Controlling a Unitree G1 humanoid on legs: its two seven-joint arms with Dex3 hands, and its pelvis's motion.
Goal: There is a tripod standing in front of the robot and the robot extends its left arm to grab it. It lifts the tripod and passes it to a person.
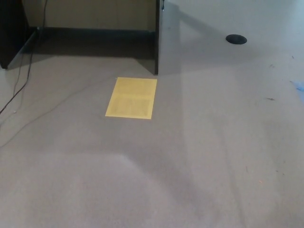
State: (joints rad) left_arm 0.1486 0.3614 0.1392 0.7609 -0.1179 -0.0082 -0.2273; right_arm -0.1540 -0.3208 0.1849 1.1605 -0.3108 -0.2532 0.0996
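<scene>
No tripod shows in the head view, and neither of my hands is in the picture. No person is in sight either. The view holds grey carpeted floor with a yellow rectangular sheet lying flat on it, left of centre.
A dark panel edge stands upright behind the yellow sheet, with a dark recess to its left. Black furniture fills the top left corner, and thin cables trail across the floor there. A black round disc lies at the top right.
</scene>
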